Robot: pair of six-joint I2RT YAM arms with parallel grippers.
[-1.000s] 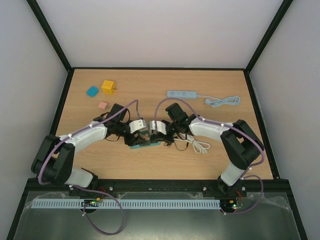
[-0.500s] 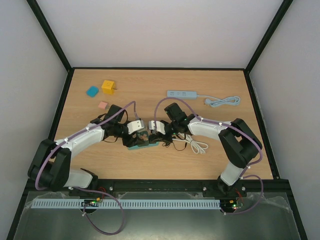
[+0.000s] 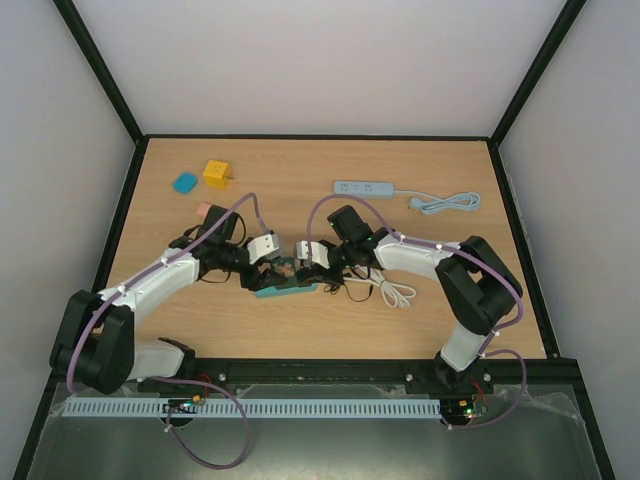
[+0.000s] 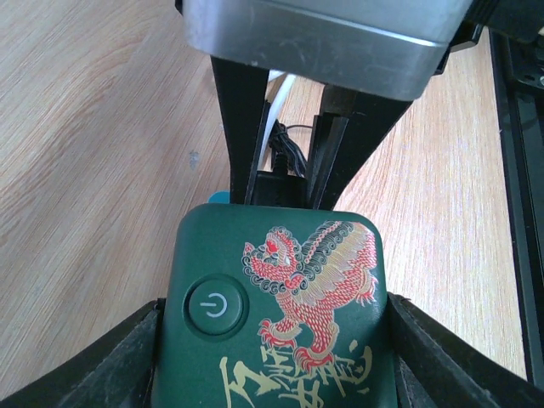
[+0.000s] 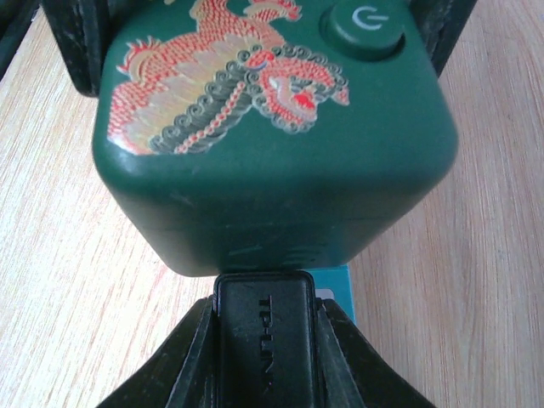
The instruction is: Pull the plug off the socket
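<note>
Wooden tabletop (image 3: 300, 170) below: my left pincer (image 4: 276, 323) pulls the green plug off the teal power strip while my right pincer (image 5: 265, 365), clenched on the black plug (image 5: 263, 319), holds the strip steady.

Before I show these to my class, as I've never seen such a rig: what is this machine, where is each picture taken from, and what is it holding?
These are two robot arms bolted at the near edge of a wooden table. The wide picture looks down from above and behind them; the two close-ups come from a camera on each wrist. The left gripper clamps a green plug cube printed with a red dragon and a power button. The right gripper pinches the black TP-LINK plug, to hold the teal power strip steady. Also lying there: a light blue power strip, a yellow cube, a small teal block and a coiled white cable.
</note>
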